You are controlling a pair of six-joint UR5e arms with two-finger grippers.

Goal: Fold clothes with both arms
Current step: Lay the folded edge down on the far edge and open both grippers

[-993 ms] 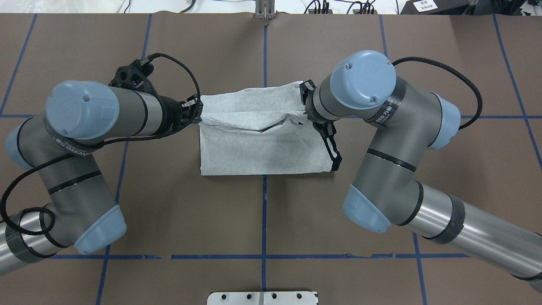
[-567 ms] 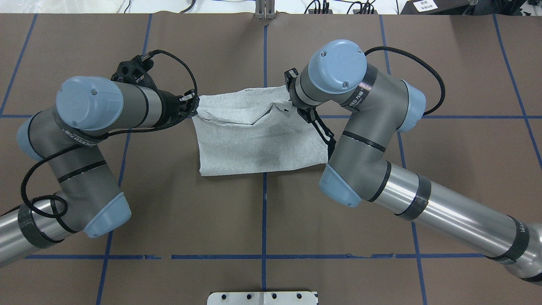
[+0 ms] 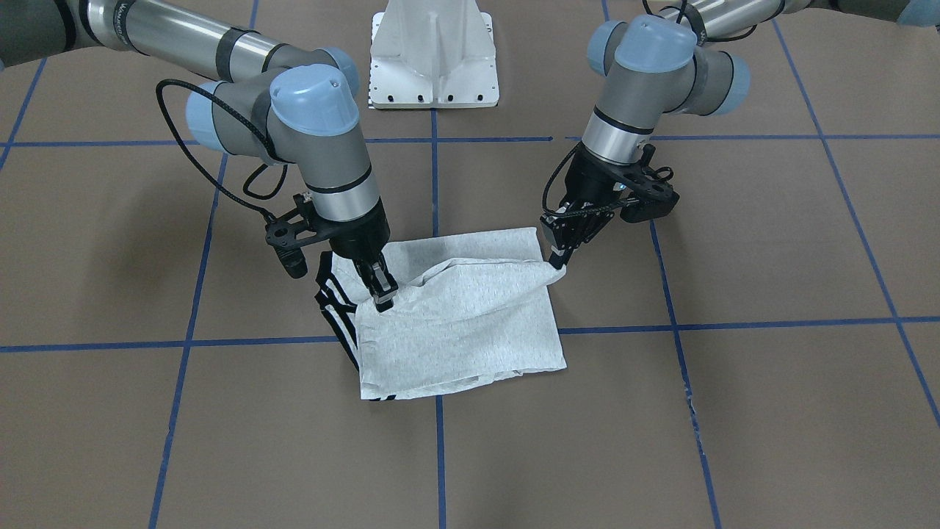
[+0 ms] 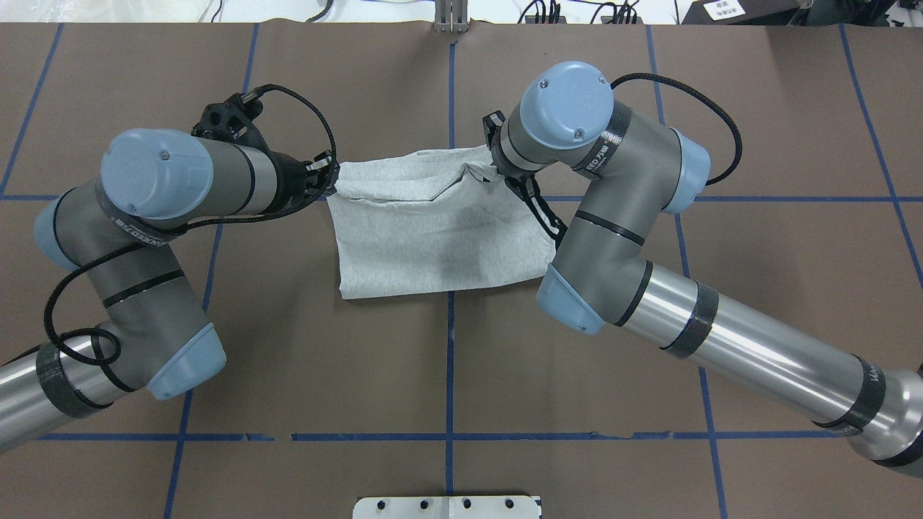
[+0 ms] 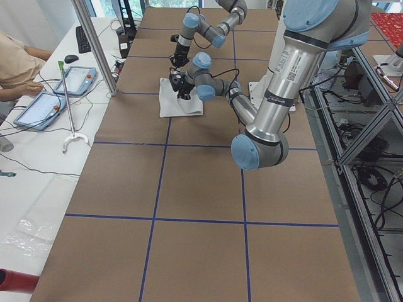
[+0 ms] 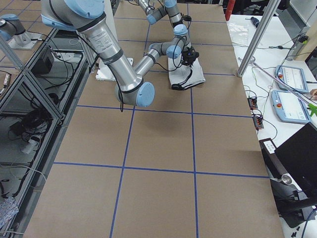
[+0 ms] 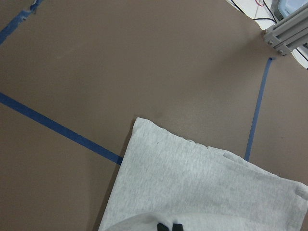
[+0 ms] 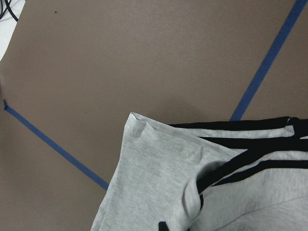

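Grey T-shirt point(image 4: 433, 245) lies folded on the brown table point(image 4: 288, 375), about midway between the table's left and right edges and more toward the far edge from the robot. It covers the place where two of the blue tape lines point(image 4: 451, 360) cross. The part of the cloth toward the robot is flat on the surface. The upper layer's edge is raised at both ends, and between the two raised ends I see the upper layer hanging in a loose crease.

The left gripper point(image 3: 557, 261) has its fingers pressed together on the edge of the shirt's upper layer at the robot's left side and holds this edge a little above the table. In the left wrist view I see two black fingertips point(image 7: 166, 226) close to each other at the bottom edge, with grey cloth bunched against them.

The right gripper point(image 3: 382, 296) pinches the cloth at the robot's right side, a little inside the shirt's edge. Its fingers point down and are closed on the fabric. Just beside it, the black-and-white shoulder stripes point(image 3: 334, 301) hang at the shirt's right edge and reach down to the table. In the right wrist view these stripes run across a folded-over layer. In the overhead view the right wrist partly hides its own fingers.

The white pedestal point(image 3: 433, 51) stands at the robot's edge of the table, well apart from the shirt.
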